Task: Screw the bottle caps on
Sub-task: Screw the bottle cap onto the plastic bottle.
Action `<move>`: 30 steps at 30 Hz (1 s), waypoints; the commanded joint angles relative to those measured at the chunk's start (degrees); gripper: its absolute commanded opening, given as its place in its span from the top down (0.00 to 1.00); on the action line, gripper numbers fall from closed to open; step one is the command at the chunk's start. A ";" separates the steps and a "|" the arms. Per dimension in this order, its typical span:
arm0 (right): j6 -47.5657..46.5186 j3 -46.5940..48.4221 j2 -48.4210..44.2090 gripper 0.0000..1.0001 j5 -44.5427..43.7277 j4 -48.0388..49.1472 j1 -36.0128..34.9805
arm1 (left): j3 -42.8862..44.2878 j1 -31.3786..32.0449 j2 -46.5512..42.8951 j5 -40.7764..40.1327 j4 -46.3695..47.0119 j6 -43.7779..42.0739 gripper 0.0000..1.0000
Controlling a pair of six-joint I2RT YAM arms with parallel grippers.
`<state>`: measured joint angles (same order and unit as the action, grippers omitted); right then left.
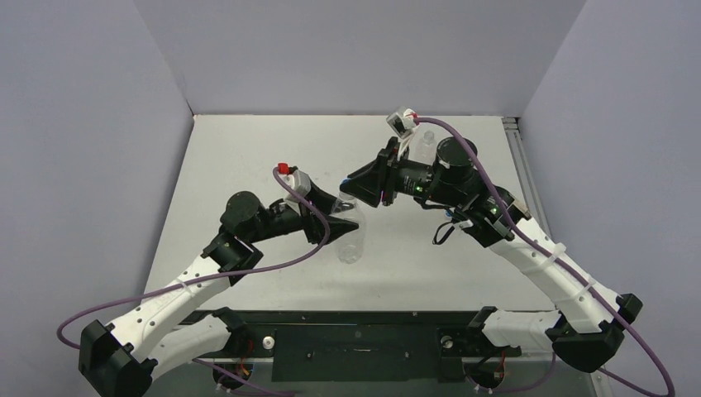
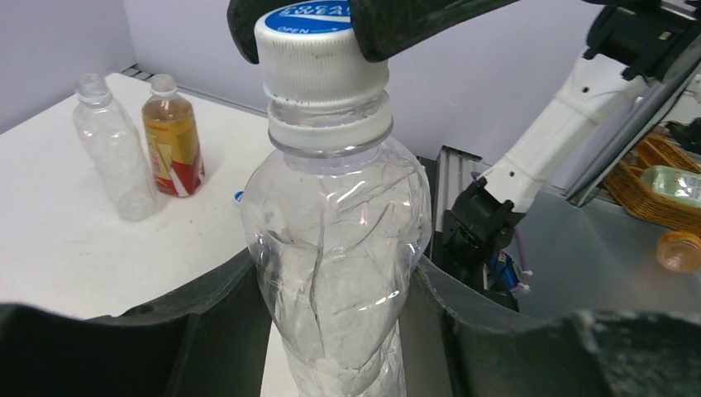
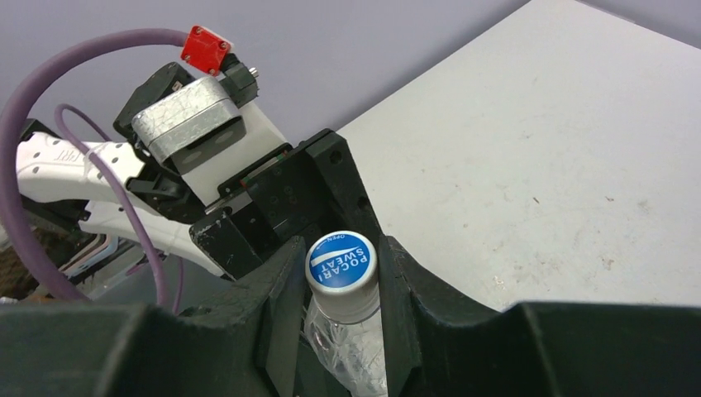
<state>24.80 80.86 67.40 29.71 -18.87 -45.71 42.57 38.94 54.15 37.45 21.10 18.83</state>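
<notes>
A clear colourless bottle is held upright in the air above mid-table, and my left gripper is shut on its body. A blue-and-white bottle cap sits on its neck. My right gripper comes from the side and is shut on that cap, one finger on each side. In the top view the right gripper is just above the left gripper. An amber-orange bottle with a red band and a second clear bottle stand together at the back.
A small blue-edged object peeks out on the table behind the held bottle. The right arm's white link crosses beside it. Off the table's right edge, a wicker basket holds more bottles. Grey walls surround the table.
</notes>
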 commanded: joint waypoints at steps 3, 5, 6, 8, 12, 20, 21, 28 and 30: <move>3.88 0.31 2.52 0.92 -7.58 -6.30 -3.56 | 4.80 -0.05 -0.27 -16.45 -0.49 -5.24 0.89; 4.45 1.03 2.79 0.93 -11.74 -7.59 -4.42 | 5.26 0.07 -0.04 -19.75 -1.20 -5.63 0.89; 4.68 1.68 2.90 0.94 -13.21 -8.11 -5.10 | 5.62 0.08 0.06 -21.71 -1.48 -5.95 0.89; 5.75 2.62 3.44 0.95 -17.71 -9.43 -5.86 | 6.39 0.16 0.59 -24.96 -2.23 -6.19 0.90; 8.31 4.25 4.61 0.98 -27.07 -11.62 -7.91 | 8.17 0.52 2.18 -30.98 -3.41 -6.54 0.91; 12.81 9.08 8.31 1.00 -46.40 -16.86 -12.50 | 10.84 1.12 6.08 -39.94 -5.25 -6.10 0.92; 13.21 10.55 9.25 1.00 -47.81 -17.41 -13.06 | 11.17 1.16 6.65 -40.37 -5.31 -5.97 0.92; 14.94 15.11 12.84 0.93 -56.85 -19.36 -16.79 | 11.97 1.28 8.34 -40.33 -5.50 -6.10 0.92; 14.95 15.37 12.70 0.86 -56.91 -18.68 -16.86 | 12.07 1.23 8.33 -39.73 -6.03 -6.66 0.92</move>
<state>36.14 94.50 80.73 -27.44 -30.65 -59.05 50.11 41.98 61.73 9.37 10.37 11.77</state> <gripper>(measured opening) 0.305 0.458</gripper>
